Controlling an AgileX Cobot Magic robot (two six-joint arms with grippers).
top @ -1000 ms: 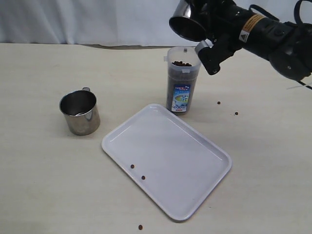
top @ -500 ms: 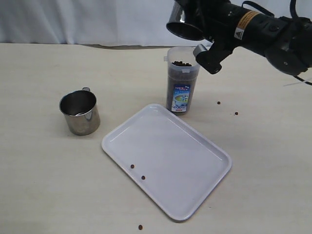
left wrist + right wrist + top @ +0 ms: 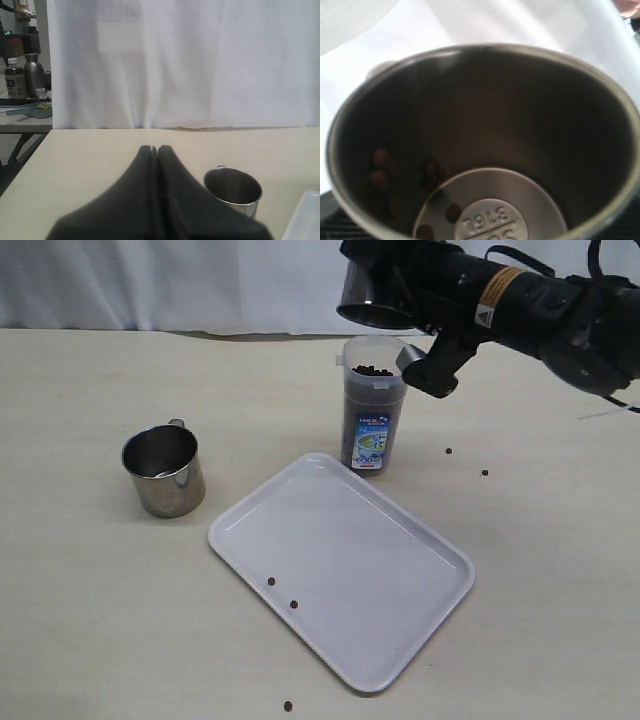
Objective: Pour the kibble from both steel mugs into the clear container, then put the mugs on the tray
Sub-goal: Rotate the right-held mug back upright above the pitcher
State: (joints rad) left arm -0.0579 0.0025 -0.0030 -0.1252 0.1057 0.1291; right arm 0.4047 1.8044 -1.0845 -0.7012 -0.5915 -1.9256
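Observation:
My right gripper is shut on a steel mug and holds it tipped, mouth down, just above the clear container. That container stands upright behind the tray and is filled nearly to the rim with kibble. In the right wrist view the mug's inside fills the picture, with a few pellets near its base. The other steel mug stands upright left of the tray, and the left wrist view shows it looking empty. My left gripper is shut and holds nothing.
Two stray pellets lie on the tray. One pellet lies on the table by its near edge, and two more lie right of the container. A white curtain hangs behind the table.
My right arm has shifted slightly left and turned, so the held mug's mouth now points more steeply down over the container. The left mug and tray have not moved.

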